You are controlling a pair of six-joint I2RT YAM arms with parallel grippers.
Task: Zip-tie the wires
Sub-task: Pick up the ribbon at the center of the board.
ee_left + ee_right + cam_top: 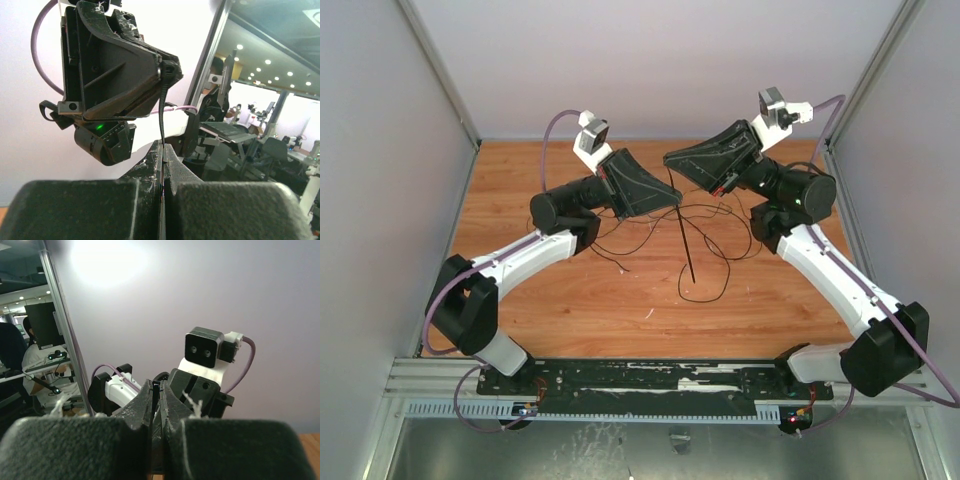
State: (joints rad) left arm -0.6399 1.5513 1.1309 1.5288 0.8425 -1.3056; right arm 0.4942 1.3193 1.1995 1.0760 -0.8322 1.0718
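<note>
1. The zip tie (685, 242) is off the worktop (570, 320), held up between the two raised pincers. In the overhead view it shows as a straight black strip slanting down from the left pincer (675, 197), with its lower end over the wood.
2. In the left wrist view the ribbed strip (162, 112) rises out of the seam of the left pincer (162, 165), whose jaws are closed tight on it.
3. The strip's top end meets the tip of the right pincer (169, 70), which sits just above and opposite the left one. Its jaws are pressed together and appear to grip that end.
4. The right wrist view confirms that the right pincer (156, 390) is closed. The strip itself is barely visible there.
5. The wires (712, 228) lie in loose loops on the worktop, below and to the right of the two pincer tips. The zip tie's lower end hangs among these loops. Contact cannot be determined.
</note>
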